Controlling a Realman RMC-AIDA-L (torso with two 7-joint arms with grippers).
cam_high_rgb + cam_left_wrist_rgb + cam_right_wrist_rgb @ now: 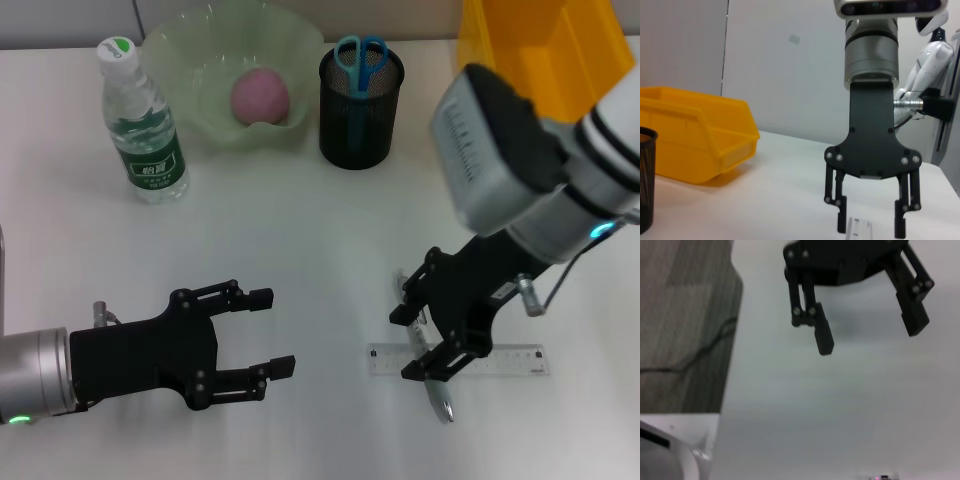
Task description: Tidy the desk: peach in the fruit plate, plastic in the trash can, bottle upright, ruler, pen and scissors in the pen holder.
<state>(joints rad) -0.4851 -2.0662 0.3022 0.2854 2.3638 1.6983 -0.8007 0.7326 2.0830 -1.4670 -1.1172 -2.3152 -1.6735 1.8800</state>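
We count one clear plastic ruler (458, 360), flat and straight, lying near the front edge of the worktop (300, 230) toward its right side. Our right hand (418, 338) stands over the ruler's left part, its two black fingers apart and straddling it; a silvery pen (432, 385) lies across the ruler beneath that hand, its tip showing just in front. In the left wrist view the same right hand (871, 225) hangs tips-down with the ruler's end (860, 231) between the fingers.

Toward the back edge stands one black mesh pen holder (360, 112), cylindrical, with one pair of blue-handled scissors (360, 62) upright inside it. Just left of it sits one pale green, wavy-rimmed translucent fruit plate (195, 55) holding a single round pink peach (260, 97). Left again, one clear plastic bottle (143, 125) with a green label and green-topped white cap stands upright.

One yellow plastic bin (540, 45) occupies the back right corner.

Our left hand (265, 333) hovers near the front left of the worktop, its black fingers spread and holding nothing.
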